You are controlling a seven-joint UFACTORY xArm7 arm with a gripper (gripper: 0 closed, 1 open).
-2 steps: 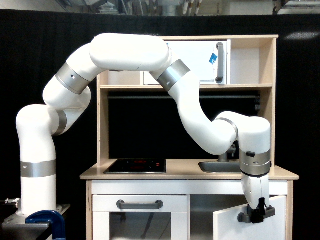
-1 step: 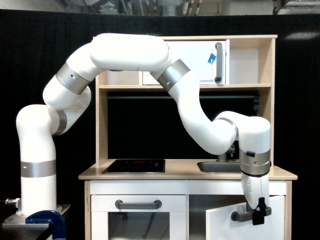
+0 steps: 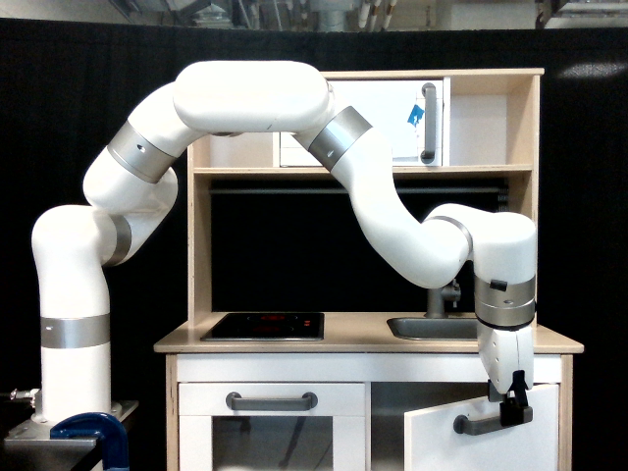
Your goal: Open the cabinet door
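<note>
The cabinet door (image 3: 461,446) is the plain white panel at the lower right of the toy kitchen. It stands partly open, its left edge swung out from the frame. Its grey bar handle (image 3: 481,424) runs horizontally near the top. My gripper (image 3: 510,412) points down from the white arm, with its black fingers at the right end of that handle. The fingers overlap the bar, and their spacing is too small to read from here.
The oven door with a grey handle (image 3: 272,400) is at the lower left. A hob (image 3: 263,325) and sink (image 3: 432,327) sit on the wooden counter. An upper white door with blue tape (image 3: 417,113) is behind my arm. A blue clamp (image 3: 93,432) is by the arm's base.
The cabinet door swung slightly towards closed a second ago, then stayed put. My gripper has since risen slightly.
</note>
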